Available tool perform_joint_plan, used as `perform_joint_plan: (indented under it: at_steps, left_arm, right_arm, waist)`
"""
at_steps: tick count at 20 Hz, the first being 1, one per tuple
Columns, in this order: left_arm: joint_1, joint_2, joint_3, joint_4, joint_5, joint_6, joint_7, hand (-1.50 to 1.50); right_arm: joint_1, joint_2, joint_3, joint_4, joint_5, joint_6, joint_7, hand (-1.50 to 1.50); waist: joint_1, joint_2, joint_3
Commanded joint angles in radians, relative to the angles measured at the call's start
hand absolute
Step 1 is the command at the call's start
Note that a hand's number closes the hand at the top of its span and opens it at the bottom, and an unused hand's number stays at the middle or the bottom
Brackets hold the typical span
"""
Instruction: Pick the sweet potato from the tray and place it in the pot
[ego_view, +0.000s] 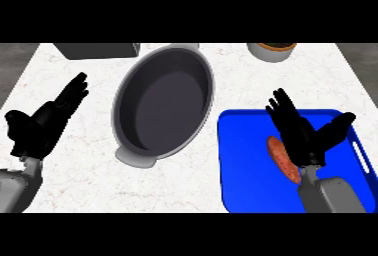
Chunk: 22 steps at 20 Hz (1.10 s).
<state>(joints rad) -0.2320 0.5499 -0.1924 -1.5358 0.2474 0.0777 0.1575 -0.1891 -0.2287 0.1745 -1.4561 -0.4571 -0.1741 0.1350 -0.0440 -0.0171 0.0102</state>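
Looking down, I see my right hand (303, 131) above the blue tray (244, 190), fingers straight and spread, holding nothing. Just beside it the sweet potato (279, 155) lies on the tray. My left hand (46, 122) rests open left of the pot (136, 157).

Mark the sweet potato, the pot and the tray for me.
sweet potato (278, 154): head view, on its exposed left side, beside the right robot hand.
pot (164, 102): head view, on the dark inner floor.
tray (247, 185): head view, on bare blue floor, lower left.
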Motion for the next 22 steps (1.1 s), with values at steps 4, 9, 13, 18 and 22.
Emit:
perform_joint_plan:
  at_steps: [4,9,13,18,22]
  left_arm:
    - [0.086,0.027,0.044,0.111,-0.124,0.116,-0.01,0.0]
    - [0.147,0.026,0.087,0.189,-0.09,0.166,0.104,0.0]
    - [0.149,0.002,0.083,0.176,-0.103,0.198,0.148,0.0]
    - [0.142,-0.041,0.069,0.161,-0.164,0.236,0.144,0.0]
    - [0.155,0.028,0.088,0.075,-0.125,0.185,0.233,0.0]
  right_arm:
    - [-0.028,-0.142,0.049,-0.071,0.138,0.072,-0.02,1.5]
    - [-0.009,-0.284,-0.052,-0.041,0.488,-0.243,-0.186,-1.5]
    - [0.145,-0.162,0.121,-0.168,0.681,-0.416,-0.242,-1.5]
    - [0.202,-0.278,0.136,-0.328,0.826,-0.373,-0.052,-1.5]
    - [0.266,-0.439,0.157,-0.424,0.93,-0.233,0.179,-1.5]
  waist:
    - [0.049,0.015,-0.012]
    - [0.004,0.004,-0.014]
    - [0.023,0.008,-0.012]
    - [0.034,0.014,-0.012]
    - [0.034,0.008,-0.014]
